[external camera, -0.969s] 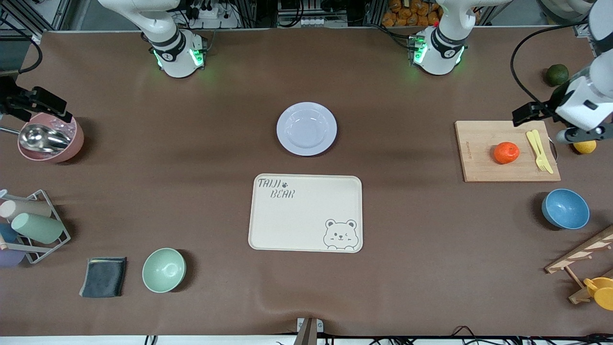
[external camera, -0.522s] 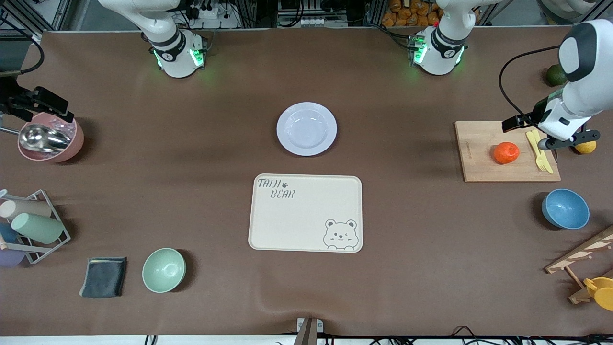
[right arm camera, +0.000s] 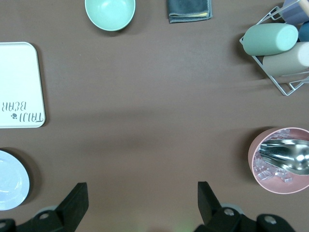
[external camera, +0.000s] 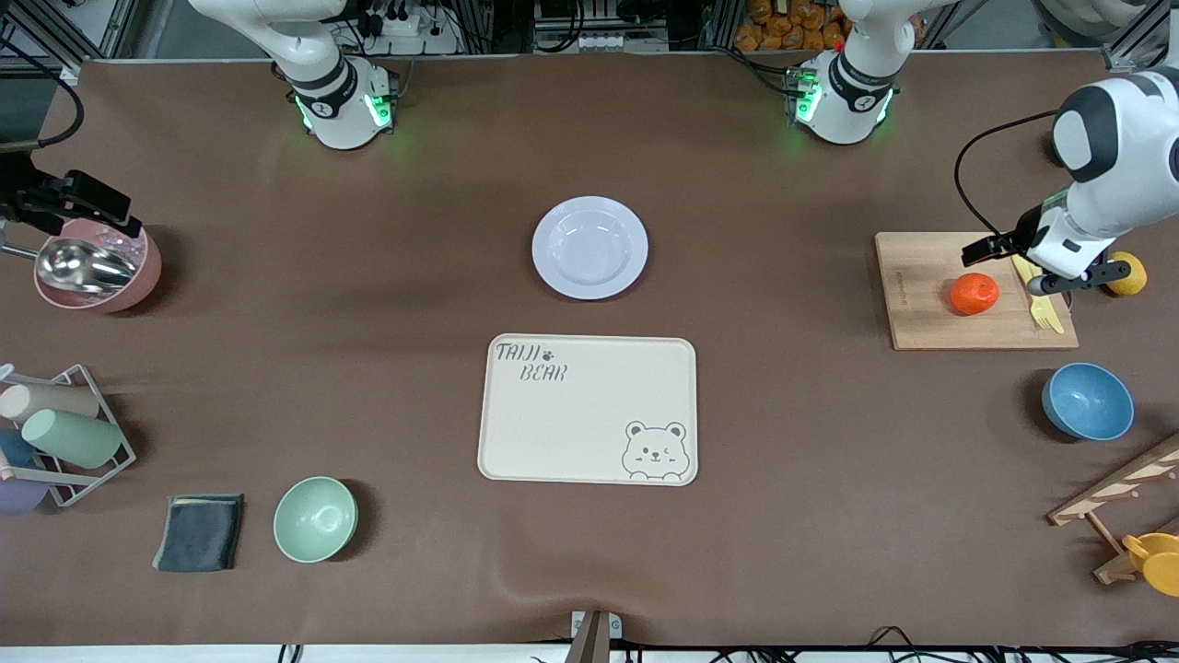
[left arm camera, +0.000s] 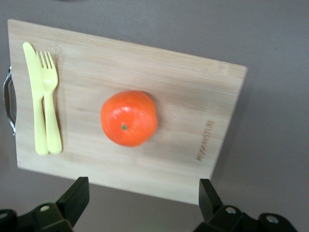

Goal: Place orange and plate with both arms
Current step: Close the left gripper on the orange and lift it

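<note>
Two arms share the job, and only the left one is at work. Front view: the orange (external camera: 974,293) sits on a cutting board (external camera: 921,295) toward the left arm's end of the desk (external camera: 368,322), beside a yellow knife and fork (external camera: 1038,296). The left gripper (external camera: 1045,267) hangs over the board's cutlery end, close to the orange and not touching it. The plate (external camera: 589,247) lies bare at mid-desk, farther from the camera than the bear tray (external camera: 588,408) and just apart from it. The right gripper (external camera: 55,198) waits over a pink bowl (external camera: 97,265) with a scoop at the right arm's end.

Left wrist view: the orange (left arm camera: 129,118) fills the middle of the board (left arm camera: 193,96), dimple up at the camera. It is round, with no long axis to line up on, so any approach angle should do. The jaws stand wide and empty, both fingertips (left arm camera: 72,195) short of the fruit.

Right wrist view: jaws wide and empty, fingertips (right arm camera: 72,198) over bare desk, the plate's rim (right arm camera: 14,181) at the picture's edge, the pink bowl (right arm camera: 277,159) also in sight.

The step in hand looks like the reach for the orange. Next, I judge, the left gripper must centre over it, descend and close; the plate is untouched.
</note>
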You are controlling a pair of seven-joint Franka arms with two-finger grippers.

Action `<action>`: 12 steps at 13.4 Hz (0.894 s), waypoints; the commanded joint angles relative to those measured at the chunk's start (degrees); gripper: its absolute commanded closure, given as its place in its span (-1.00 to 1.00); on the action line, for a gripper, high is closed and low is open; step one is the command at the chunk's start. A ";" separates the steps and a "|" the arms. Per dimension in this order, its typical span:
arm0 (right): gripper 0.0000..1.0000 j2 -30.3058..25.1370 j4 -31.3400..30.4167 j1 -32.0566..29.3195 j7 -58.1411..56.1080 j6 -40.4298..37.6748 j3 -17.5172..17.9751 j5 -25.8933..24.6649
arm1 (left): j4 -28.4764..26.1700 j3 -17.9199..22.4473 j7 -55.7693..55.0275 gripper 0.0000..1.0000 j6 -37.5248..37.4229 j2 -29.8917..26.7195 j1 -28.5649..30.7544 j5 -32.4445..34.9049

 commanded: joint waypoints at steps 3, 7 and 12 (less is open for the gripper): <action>-1.00 0.73 0.89 -0.57 -0.80 -0.27 -0.08 1.00 | 0.44 -0.56 3.66 -1.00 6.07 5.74 3.28 1.10; -1.00 1.78 0.89 0.91 -0.72 -0.09 0.09 1.61 | 0.35 -0.48 3.84 -1.00 9.76 8.82 3.28 1.28; -1.00 3.80 1.06 1.53 -0.80 0.44 0.09 2.22 | 0.44 -0.39 3.93 -1.00 13.45 12.25 3.46 1.28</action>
